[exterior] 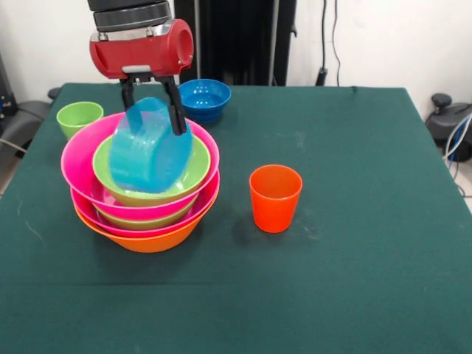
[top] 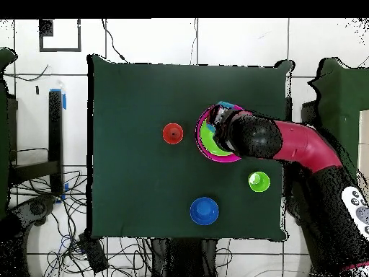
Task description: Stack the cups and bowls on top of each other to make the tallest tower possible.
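Note:
My gripper (exterior: 153, 118) is shut on a light blue bowl (exterior: 150, 156), which hangs tilted on its side, its lower edge inside the top green bowl (exterior: 196, 165) of the tower. The tower (top: 210, 137) has an orange bowl (exterior: 147, 242) lowest, then pink bowls (exterior: 74, 158) and green ones nested in turn. An orange-red cup (exterior: 275, 198) stands upright to the right of the tower, apart from it. A light green cup (exterior: 79, 116) stands behind the tower on the left. A dark blue bowl (exterior: 205, 98) sits at the back, just behind my gripper.
The green tablecloth (exterior: 354, 258) covers the whole table. From above, my red arm (top: 295, 144) reaches over the tower, with the orange-red cup (top: 172, 133), light green cup (top: 259, 182) and dark blue bowl (top: 204, 210) around it. Cables and chairs lie beyond the table's edges.

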`<state>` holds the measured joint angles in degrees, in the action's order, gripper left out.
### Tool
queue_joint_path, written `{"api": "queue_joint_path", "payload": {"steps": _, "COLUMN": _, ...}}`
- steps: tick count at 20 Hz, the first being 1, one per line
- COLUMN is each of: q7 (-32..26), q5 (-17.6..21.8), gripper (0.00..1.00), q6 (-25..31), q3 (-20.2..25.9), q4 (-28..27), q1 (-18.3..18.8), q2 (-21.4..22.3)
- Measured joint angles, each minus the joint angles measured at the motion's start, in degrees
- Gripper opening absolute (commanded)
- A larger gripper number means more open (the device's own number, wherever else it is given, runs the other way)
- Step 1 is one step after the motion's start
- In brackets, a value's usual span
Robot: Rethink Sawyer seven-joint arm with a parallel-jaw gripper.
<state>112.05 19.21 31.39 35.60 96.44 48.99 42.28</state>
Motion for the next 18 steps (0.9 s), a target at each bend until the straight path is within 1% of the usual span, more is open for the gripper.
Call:
{"api": "queue_joint_path", "payload": {"steps": 9, "q7": 0.0, "q5": 0.0, "gripper": 1.00, "q6": -0.2, "q3": 0.0, "q4": 0.7, "q1": 0.0, "q2": 0.2}}
{"api": "queue_joint_path", "payload": {"steps": 18, "q7": 0.0, "q5": 0.0, "gripper": 1.00, "q6": -1.1, "q3": 0.0, "q4": 3.6, "q1": 0.0, "q2": 0.4}}
